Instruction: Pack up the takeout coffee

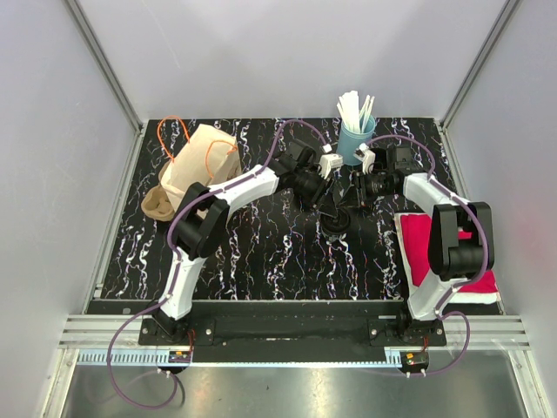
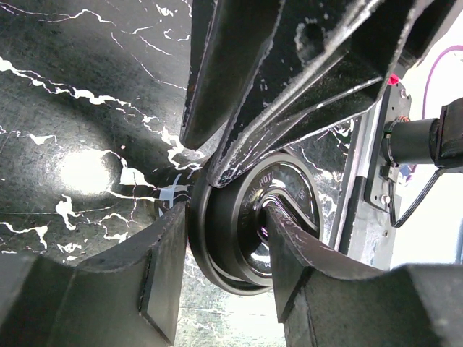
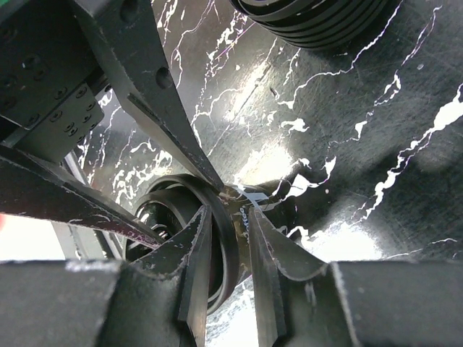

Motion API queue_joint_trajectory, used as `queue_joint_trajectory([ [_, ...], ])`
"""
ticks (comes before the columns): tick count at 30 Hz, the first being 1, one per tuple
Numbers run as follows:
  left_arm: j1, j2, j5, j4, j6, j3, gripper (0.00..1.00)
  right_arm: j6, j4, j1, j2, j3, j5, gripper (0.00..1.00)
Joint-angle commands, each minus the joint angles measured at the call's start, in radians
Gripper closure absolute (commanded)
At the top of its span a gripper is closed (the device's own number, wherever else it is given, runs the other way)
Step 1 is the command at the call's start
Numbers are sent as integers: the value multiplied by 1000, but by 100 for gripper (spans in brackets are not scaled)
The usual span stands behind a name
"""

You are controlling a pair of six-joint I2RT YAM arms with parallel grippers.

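2 grips on black cup lid point(image 2: 242, 217) | L fingers point(image 2: 163, 282) pinch its rim | R fingers point(image 3: 199, 267) pinch rim too

Look at that black marbled tabletop point(image 1: 261, 252), white veins streaking all across it! Back left, a tan paper bag point(image 1: 196, 170) with thin orange handles point(image 1: 173, 129). Back right, a light blue cup point(image 1: 355, 148) stuffed with white sticks point(image 1: 352, 109). On the right edge, a magenta-red cloth point(image 1: 431, 252) trimmed in white. And dead centre, a glossy black round plastic lid point(image 2: 242, 231), raised lettering in the same black.
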Motion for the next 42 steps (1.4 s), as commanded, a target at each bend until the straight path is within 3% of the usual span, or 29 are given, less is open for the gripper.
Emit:
queue_joint_trajectory([
  [1,-18,49,-172,-63,72,-13,53,-92,-98,34,35,-72,189,69],
  [15,-30,56,-187,-88,109,-4,53,-135,-98,57,39,-113,229,69],
  [25,-48,59,-207,-115,138,7,48,-172,-109,77,43,-122,260,68],
  [32,-51,61,-222,-128,150,15,39,-199,-121,83,52,-121,280,68],
  [42,-59,69,-239,-149,166,26,39,-216,-132,85,45,-125,306,68],
])
